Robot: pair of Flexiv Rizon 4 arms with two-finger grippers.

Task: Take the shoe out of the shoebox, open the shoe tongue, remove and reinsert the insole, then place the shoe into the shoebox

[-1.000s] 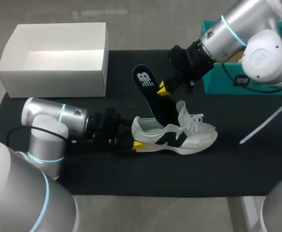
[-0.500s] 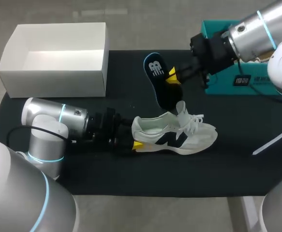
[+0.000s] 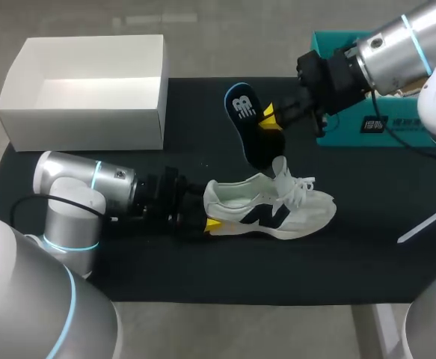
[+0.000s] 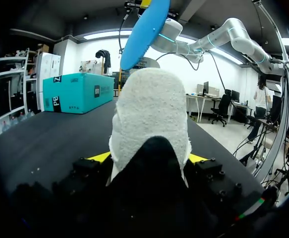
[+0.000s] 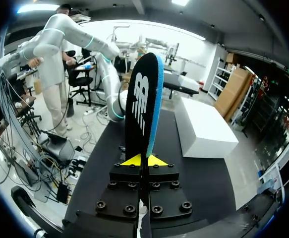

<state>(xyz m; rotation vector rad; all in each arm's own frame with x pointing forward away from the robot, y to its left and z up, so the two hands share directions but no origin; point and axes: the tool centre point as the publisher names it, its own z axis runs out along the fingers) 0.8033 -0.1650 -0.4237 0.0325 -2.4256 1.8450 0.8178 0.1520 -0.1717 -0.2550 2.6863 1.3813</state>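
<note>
With right gripper (image 3: 270, 120) pinched on the insole (image 3: 247, 134), lifts it clear of the shoe (image 3: 270, 209), clamped at the heel by left gripper (image 3: 212, 224) on the bench (image 3: 352, 254), so seemingly finishes removal, with reinsertion next.

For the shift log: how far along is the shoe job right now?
Done: the shoe is out of the shoebox, and the insole is out. In hand: the right gripper holds the insole clear of the shoe; the left gripper clamps the heel. Left: reinsert the insole, box the shoe.
</note>
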